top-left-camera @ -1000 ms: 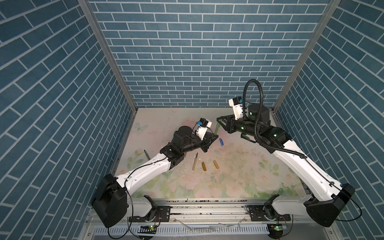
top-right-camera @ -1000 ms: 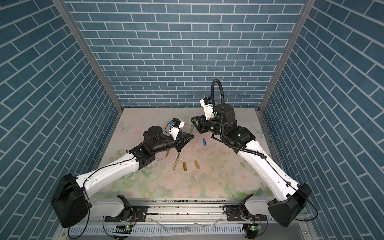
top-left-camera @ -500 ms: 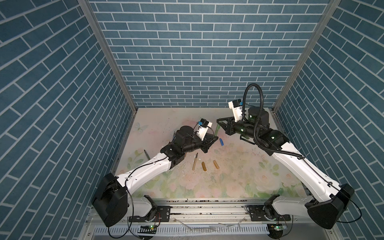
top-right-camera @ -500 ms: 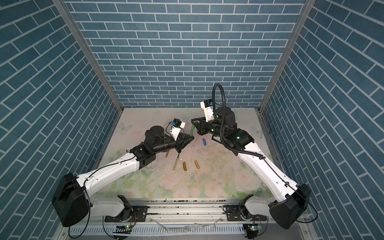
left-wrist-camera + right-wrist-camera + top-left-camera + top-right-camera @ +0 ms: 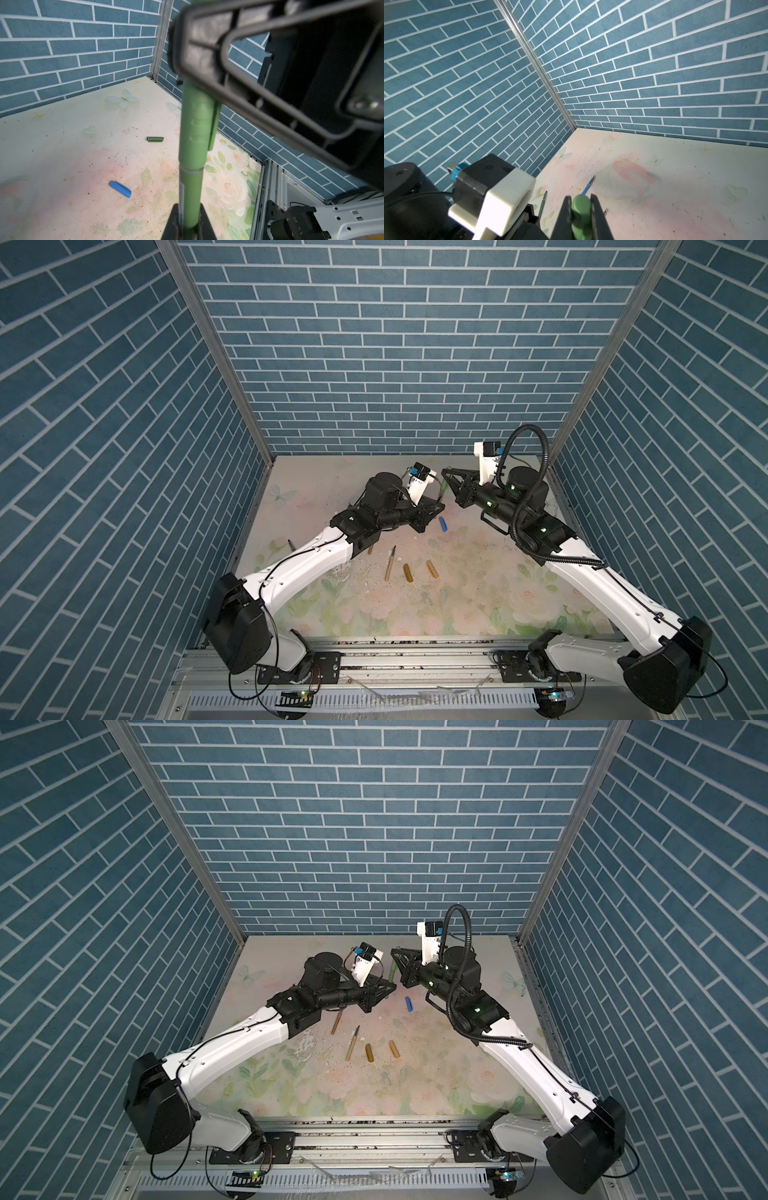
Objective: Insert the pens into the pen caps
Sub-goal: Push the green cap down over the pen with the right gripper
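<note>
My left gripper (image 5: 189, 209) is shut on a light green pen (image 5: 190, 193), which stands up out of its jaws. A green pen cap (image 5: 196, 128) sits over the pen's far end, its rim meeting the barrel. My right gripper (image 5: 581, 199) is shut on that cap (image 5: 581, 207) from the other side. In both top views the two grippers meet nose to nose at the table's back middle, left gripper (image 5: 434, 508) below right gripper (image 5: 445, 473), with the green pen (image 5: 392, 969) between them.
On the floral table lie a blue cap (image 5: 444, 524), two amber caps (image 5: 408, 573) (image 5: 432, 568), a golden-brown pen (image 5: 390, 563) and another (image 5: 336, 1022) by the left arm. A blue pen (image 5: 588, 186), a green pen (image 5: 543, 202) and a green cap (image 5: 155, 139) also lie there.
The right gripper's jaws have closed onto the green cap. The right arm has shifted slightly; the left arm has carried the pen a little to the right.
</note>
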Robot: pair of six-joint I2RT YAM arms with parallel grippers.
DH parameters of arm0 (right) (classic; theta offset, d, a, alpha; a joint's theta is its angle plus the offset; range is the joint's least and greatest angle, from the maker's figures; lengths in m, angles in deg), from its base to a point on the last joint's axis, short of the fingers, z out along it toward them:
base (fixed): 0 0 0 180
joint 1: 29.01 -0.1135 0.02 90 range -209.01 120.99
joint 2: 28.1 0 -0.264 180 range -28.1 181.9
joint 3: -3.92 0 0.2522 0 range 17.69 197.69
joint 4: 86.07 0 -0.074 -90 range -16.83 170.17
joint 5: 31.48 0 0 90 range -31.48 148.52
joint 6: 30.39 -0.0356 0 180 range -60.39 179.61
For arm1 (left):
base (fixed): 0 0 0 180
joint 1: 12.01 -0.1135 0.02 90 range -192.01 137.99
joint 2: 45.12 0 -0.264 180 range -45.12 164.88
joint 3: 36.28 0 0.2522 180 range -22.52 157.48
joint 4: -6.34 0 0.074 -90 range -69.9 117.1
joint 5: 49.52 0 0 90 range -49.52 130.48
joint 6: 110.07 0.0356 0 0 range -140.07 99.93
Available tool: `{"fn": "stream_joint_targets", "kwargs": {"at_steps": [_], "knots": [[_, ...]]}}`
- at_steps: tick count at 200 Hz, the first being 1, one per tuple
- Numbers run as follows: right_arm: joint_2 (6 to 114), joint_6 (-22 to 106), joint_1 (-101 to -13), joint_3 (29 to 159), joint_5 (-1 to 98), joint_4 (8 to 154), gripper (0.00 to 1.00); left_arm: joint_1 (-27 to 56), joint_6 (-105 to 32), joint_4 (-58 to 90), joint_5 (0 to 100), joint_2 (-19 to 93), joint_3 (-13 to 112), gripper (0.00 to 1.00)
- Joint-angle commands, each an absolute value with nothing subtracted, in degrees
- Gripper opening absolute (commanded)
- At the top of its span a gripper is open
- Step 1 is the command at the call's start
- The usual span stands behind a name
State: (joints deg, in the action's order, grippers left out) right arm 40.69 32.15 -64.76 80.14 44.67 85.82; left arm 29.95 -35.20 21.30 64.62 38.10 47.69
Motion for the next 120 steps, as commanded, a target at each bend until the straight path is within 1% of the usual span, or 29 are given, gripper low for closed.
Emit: {"fn": "stream_joint_targets", "kwargs": {"at_steps": [1, 65, 86, 103, 120], "knots": [[43.18, 32.83, -67.16, 72.43, 36.2, 70.18, 0.0, 27.3, -38.2, 0.42, 59.33, 35.74, 57.52, 0.0], [44.58, 30.7, -67.13, 69.24, 32.33, 73.42, 0.01, 23.99, -41.35, -5.63, 59.61, 37.54, 60.35, 0.0], [44.43, 29.91, -67.09, 70.02, 32.69, 73.85, 0.03, 23.77, -40.99, -3.99, 61.48, 37.67, 60.22, 0.0], [43.4, 29.91, -66.9, 71.84, 34.27, 73.16, 0.06, 23.85, -41.05, -1.81, 64.77, 37.52, 57.51, 0.0], [42.01, 30.06, -66.48, 74.67, 37.25, 72.25, 0.09, 23.85, -41.24, 0.01, 67.66, 36.5, 51.57, 0.0]]}}
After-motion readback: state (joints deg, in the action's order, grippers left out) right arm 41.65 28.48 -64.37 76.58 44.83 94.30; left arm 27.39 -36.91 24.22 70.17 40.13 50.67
